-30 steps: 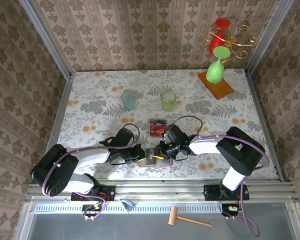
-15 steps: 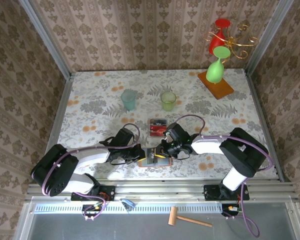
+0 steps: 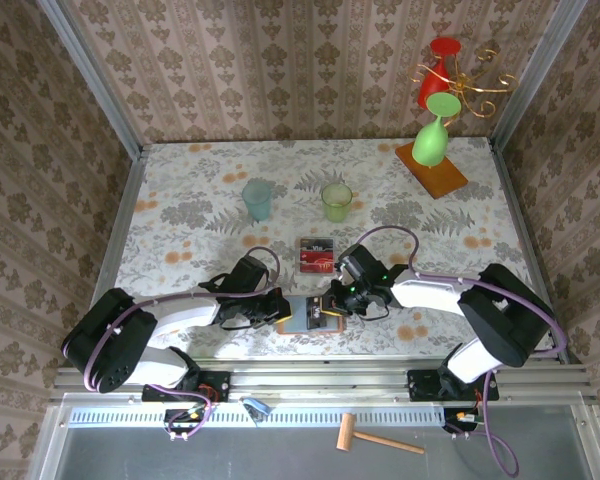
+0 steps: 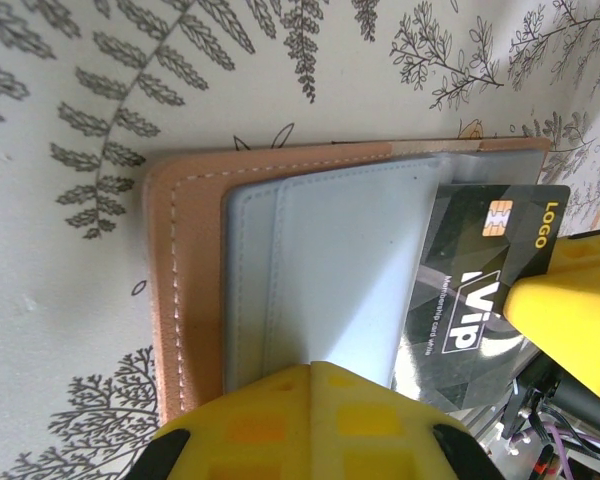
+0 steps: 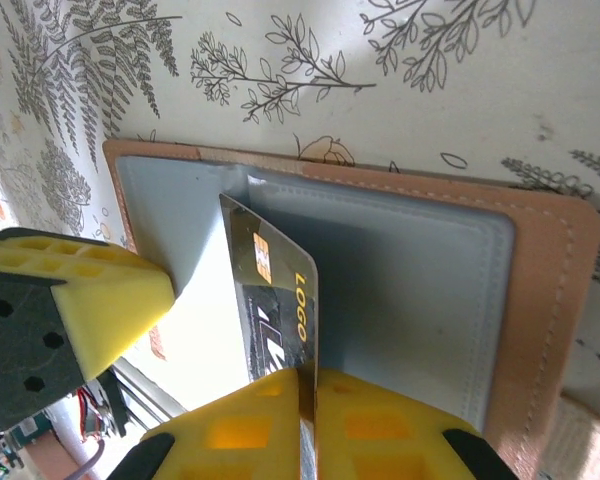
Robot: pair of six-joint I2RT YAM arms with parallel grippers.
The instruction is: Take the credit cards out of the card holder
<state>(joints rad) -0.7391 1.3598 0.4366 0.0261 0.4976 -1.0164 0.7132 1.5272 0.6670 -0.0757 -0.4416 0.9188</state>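
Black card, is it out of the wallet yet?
Not yet, partly out. Most of the black card sticks out, but one edge is tucked under the wallet's grey pocket. The right hand pinches it.

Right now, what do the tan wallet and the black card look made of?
Flat tan bifold wallet: probably leather or imitation, matte, white stitching along its edge. Black rectangular VIP card: likely plastic, glossy, printed lettering and a gold chip.

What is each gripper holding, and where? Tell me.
The right gripper pinches the black card by its outer end, the other end in the holder. The left gripper holds nothing; its shut fingers press the holder's pocket.
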